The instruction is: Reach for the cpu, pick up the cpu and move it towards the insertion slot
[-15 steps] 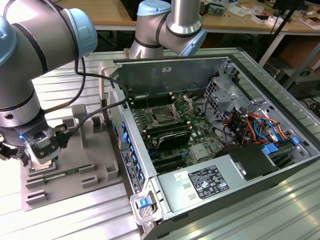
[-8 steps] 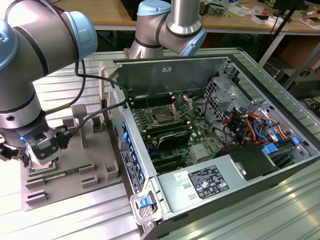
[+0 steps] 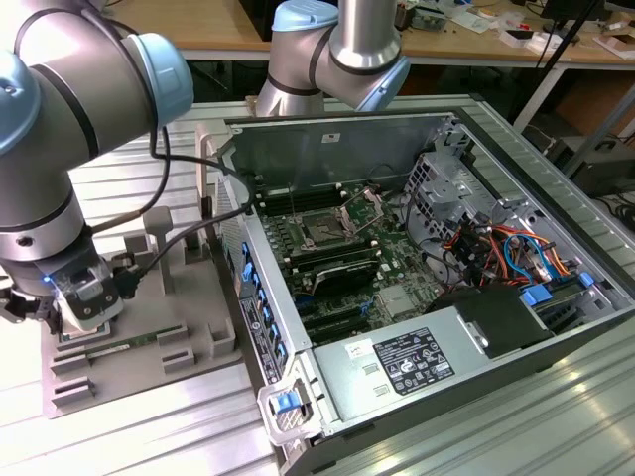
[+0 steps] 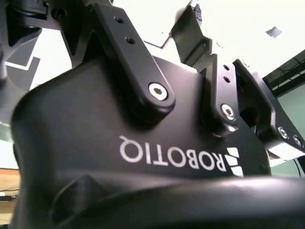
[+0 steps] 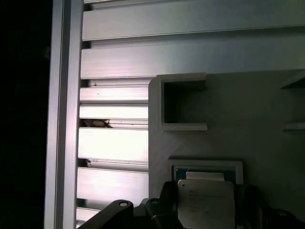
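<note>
The cpu point(image 5: 206, 200), a thin square chip with a pale silver top and green rim, lies in a white-edged pocket of a grey fixture point(image 5: 248, 109). My gripper point(image 5: 208, 206) is open around the cpu, with a dark finger point(image 5: 167, 202) at each side. In the exterior view the gripper point(image 3: 84, 309) sits low over the same fixture point(image 3: 149, 337) at the exterior view's left. The insertion slot point(image 3: 322, 230), a dark square socket with a raised silver bracket, lies inside the open computer case well to the exterior view's right. The second wrist view shows the gripper's black body point(image 4: 143, 157).
The open computer case point(image 3: 516, 139) has upright metal walls, a power supply point(image 3: 412, 359), long black memory slots point(image 3: 337, 266) and bundled cables point(image 3: 506, 253). A green memory stick point(image 3: 109, 347) lies in the fixture. Ribbed aluminium table point(image 3: 129, 436) surrounds both. A second arm's elbow point(image 3: 342, 50) hangs behind the case.
</note>
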`<state>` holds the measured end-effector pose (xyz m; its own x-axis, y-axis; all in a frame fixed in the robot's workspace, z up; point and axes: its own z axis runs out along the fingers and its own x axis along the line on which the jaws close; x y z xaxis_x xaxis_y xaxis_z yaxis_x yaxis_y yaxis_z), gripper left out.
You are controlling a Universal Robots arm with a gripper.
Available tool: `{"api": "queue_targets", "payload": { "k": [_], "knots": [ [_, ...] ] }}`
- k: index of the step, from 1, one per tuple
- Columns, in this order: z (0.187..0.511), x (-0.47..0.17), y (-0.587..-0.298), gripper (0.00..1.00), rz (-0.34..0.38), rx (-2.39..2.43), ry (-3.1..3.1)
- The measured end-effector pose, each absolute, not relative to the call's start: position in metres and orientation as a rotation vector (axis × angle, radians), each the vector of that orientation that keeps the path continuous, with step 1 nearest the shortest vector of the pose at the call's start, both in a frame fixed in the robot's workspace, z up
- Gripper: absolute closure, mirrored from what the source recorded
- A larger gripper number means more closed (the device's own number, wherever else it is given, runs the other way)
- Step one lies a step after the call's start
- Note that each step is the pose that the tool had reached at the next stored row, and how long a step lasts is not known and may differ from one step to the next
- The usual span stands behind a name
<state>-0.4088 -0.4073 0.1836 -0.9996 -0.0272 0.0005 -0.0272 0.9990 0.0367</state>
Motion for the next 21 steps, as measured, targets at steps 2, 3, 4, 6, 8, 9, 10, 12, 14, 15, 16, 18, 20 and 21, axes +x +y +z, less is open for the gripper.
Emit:
{"api": "queue_targets", "payload": {
  "k": [2, 3, 4, 6, 8, 9, 10, 12, 14, 15, 16, 18, 20, 21],
  "knots": [
    [0.1802, -0.4088, -0.4073, 0.32, -0.057, 0.043, -3.14],
    [0.1787, -0.4088, -0.4074, 0.32, -0.057, 0.043, -3.139],
    [0.1782, -0.4089, -0.4074, 0.32, -0.057, 0.043, -3.139],
    [0.1776, -0.4101, -0.4071, 0.32, -0.057, 0.043, -3.14],
    [0.1776, -0.4121, -0.407, 0.32, -0.057, 0.043, -3.14],
    [0.1775, -0.4128, -0.4071, 0.32, -0.058, 0.043, -3.14],
    [0.1775, -0.4129, -0.4071, 0.32, -0.057, 0.043, -3.14],
    [0.1785, -0.413, -0.407, 0.32, -0.058, 0.043, -3.142],
    [0.1814, -0.4131, -0.4069, 0.32, -0.056, 0.043, -3.142],
    [0.1833, -0.4131, -0.407, 0.32, -0.055, 0.043, -3.141],
    [0.1843, -0.413, -0.407, 0.32, -0.055, 0.043, -3.141],
    [0.1853, -0.413, -0.407, 0.32, -0.055, 0.043, -3.141],
    [0.1854, -0.413, -0.407, 0.32, -0.055, 0.043, -3.141],
    [0.1856, -0.4133, -0.407, 0.32, -0.054, 0.043, -3.141]
  ]
}}
